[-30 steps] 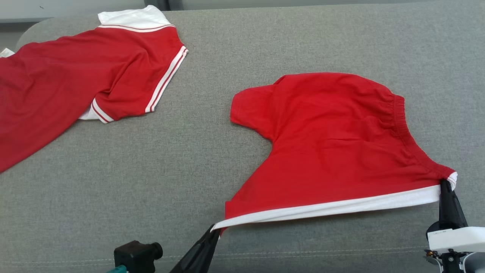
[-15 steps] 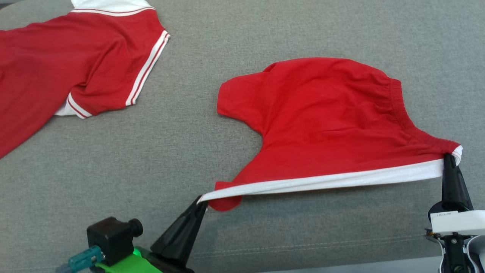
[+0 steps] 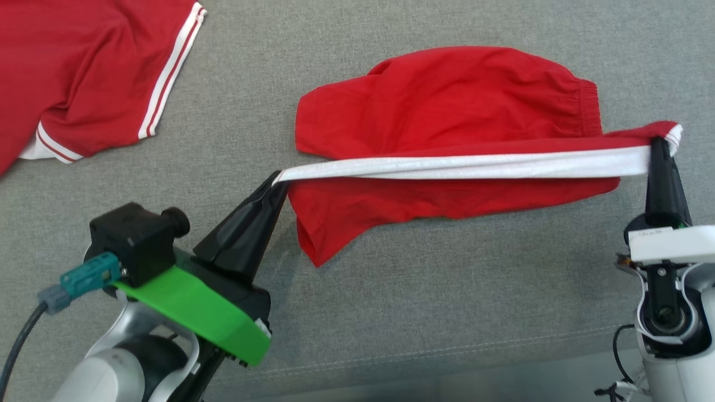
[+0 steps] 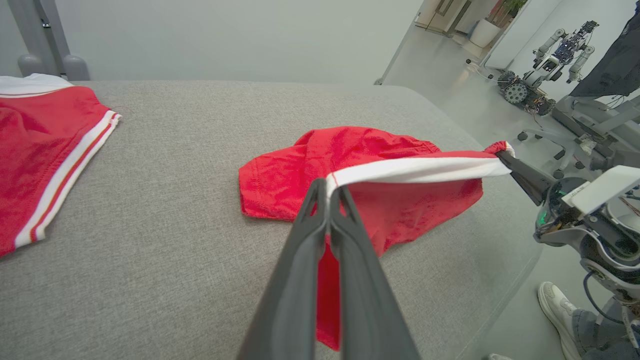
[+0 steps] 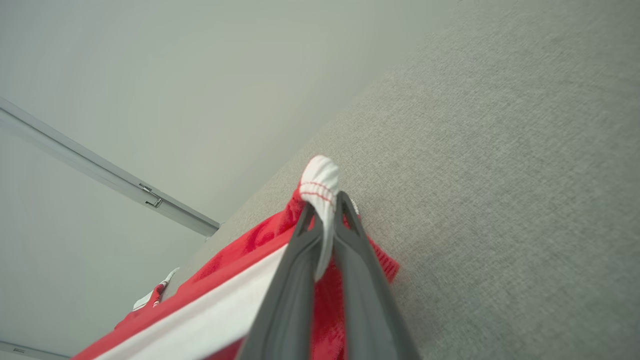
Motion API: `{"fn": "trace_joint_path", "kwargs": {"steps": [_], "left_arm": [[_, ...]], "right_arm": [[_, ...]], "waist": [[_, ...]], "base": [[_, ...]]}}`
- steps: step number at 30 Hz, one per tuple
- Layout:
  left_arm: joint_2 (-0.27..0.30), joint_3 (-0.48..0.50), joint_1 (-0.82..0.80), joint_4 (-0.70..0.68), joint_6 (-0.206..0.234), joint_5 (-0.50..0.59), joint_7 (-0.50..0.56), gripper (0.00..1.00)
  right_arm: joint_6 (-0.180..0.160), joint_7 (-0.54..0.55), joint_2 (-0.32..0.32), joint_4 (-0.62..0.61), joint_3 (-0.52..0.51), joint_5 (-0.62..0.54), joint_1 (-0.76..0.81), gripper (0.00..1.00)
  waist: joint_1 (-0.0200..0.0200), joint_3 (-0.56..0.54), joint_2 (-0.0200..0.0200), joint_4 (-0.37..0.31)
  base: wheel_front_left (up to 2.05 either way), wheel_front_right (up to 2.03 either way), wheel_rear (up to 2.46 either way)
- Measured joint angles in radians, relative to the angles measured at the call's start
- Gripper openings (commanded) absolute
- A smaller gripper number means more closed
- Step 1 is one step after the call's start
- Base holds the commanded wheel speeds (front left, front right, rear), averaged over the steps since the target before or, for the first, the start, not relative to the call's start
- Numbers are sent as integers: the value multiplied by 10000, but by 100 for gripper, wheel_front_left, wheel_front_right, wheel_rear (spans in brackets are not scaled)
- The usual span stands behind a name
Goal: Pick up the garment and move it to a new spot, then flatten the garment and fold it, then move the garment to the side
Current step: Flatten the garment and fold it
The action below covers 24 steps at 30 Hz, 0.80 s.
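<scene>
Here, left gripper (image 3: pixel 277 179) and right gripper (image 3: pixel 659 143) clamp the garment (image 3: pixel 447 95) by its white band (image 3: pixel 463 166). Red cloth drapes the woven cushion (image 3: pixel 447 296).

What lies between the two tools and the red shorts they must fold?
Nothing visible: the left tool and right tool are each shut on the white band of the shorts, stretched between them.

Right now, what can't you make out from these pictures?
Second red garment: head view, cut off by the top and left edges.
Red shorts: right wrist view, mostly hidden behind the right fingers and the bottom edge.
Same shorts, left wrist view: hanging corner partly behind the left fingers.
Person's shoe: left wrist view, the rest cut off at the corner.
</scene>
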Motion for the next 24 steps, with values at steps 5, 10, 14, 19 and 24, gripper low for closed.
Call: {"fn": "trace_joint_path", "kwargs": {"steps": [5,10,14,19,24], "left_arm": [[-90,-207,-1233,798,-25,42,403,0],[-602,-558,-2664,1605,-228,305,579,0],[-928,-696,-3480,2090,-291,495,667,0],[-1175,-802,-4194,2794,-372,512,851,0],[-1453,-922,-4902,3448,-456,531,1028,0]], "right_arm": [[-86,282,675,639,-10,169,-1212,0],[-86,384,848,1400,-407,268,-2028,0],[-88,454,832,1845,-487,182,-2648,0],[-96,527,802,2355,-529,-205,-3424,0],[-96,719,784,2744,-558,-504,-4125,0]], "waist": [[0,393,0,-34],[0,675,0,60],[0,821,0,200],[0,1000,0,286],[0,1190,0,348]], "base": [[0,0,0],[0,0,0],[0,0,0],[0,0,0],[0,0,0]]}}
